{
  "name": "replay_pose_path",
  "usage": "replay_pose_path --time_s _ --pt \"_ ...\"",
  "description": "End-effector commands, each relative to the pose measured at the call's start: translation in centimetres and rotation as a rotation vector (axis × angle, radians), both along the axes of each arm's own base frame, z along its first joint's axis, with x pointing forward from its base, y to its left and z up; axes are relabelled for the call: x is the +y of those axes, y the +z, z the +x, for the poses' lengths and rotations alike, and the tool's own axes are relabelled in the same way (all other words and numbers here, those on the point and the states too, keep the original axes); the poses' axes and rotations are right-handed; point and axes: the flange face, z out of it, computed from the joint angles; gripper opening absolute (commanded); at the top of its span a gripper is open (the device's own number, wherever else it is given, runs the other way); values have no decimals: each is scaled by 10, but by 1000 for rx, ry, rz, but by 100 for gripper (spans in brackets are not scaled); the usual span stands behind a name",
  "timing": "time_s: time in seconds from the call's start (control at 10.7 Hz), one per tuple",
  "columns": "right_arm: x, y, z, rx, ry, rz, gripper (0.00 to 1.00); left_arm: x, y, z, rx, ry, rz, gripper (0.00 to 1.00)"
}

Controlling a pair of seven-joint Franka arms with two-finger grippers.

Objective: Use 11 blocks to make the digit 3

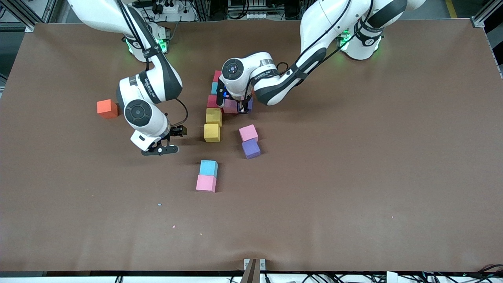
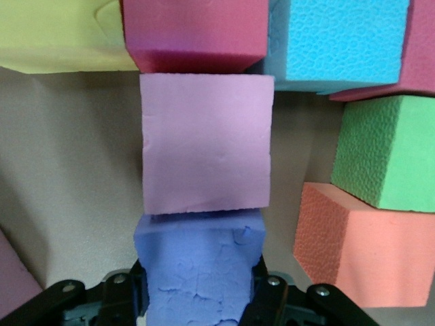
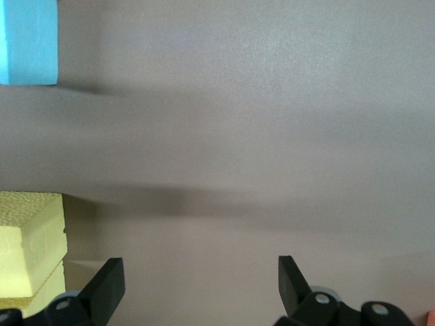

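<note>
On the brown desk, the left pincer clasps a matte purple foam cube, pressed against the pink cube in the half-built digit's middle row. Judged next: release, lift clear. The right pincer waits spread beside the yellow cubes.
</note>
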Motion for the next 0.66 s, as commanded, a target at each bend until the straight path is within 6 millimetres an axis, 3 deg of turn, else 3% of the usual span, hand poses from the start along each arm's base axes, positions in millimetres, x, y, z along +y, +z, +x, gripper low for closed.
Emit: replay_pose_path --time_s 0.0,0.28,0.56 --pt "-2 5 -5 -2 14 -6 100 -5 -6 -6 -22 8 2 0" --pt "-2 5 -5 -2 14 -6 100 -7 -6 -9 -29 -3 3 0" --pt "-2 5 -4 -3 14 -6 100 -8 -9 -10 -51 -21 10 7"
